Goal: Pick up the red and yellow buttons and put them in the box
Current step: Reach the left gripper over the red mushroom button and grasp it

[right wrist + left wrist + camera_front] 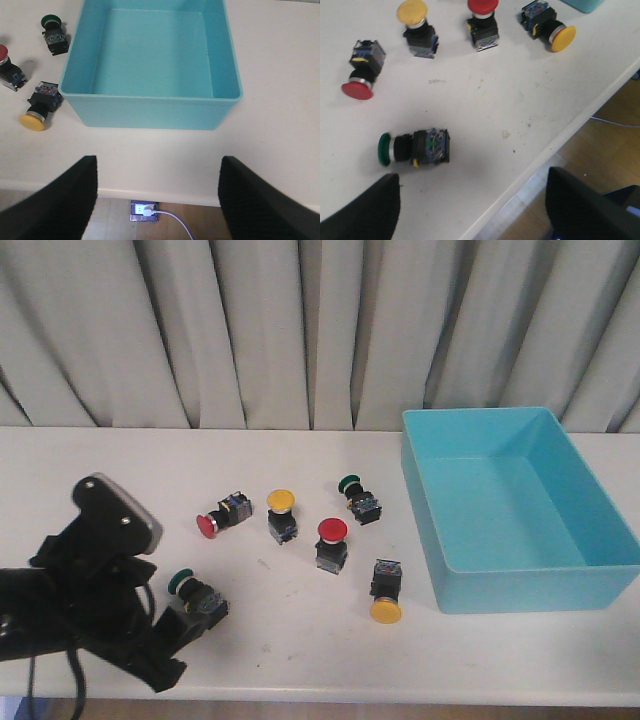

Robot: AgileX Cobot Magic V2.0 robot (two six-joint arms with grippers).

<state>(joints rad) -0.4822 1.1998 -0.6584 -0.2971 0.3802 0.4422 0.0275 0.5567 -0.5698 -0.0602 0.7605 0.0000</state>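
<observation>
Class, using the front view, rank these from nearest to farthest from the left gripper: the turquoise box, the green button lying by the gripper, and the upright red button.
1. The green button, just right of the left gripper, near the table's front edge.
2. The upright red button, mid-table.
3. The box, far right.

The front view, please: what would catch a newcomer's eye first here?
Probably the big turquoise box on the table's right side, open and with nothing in it. Next, the cluster of buttons left of it: two red, two yellow, two green. The left gripper sits open at the near-left edge, by a green one.
</observation>
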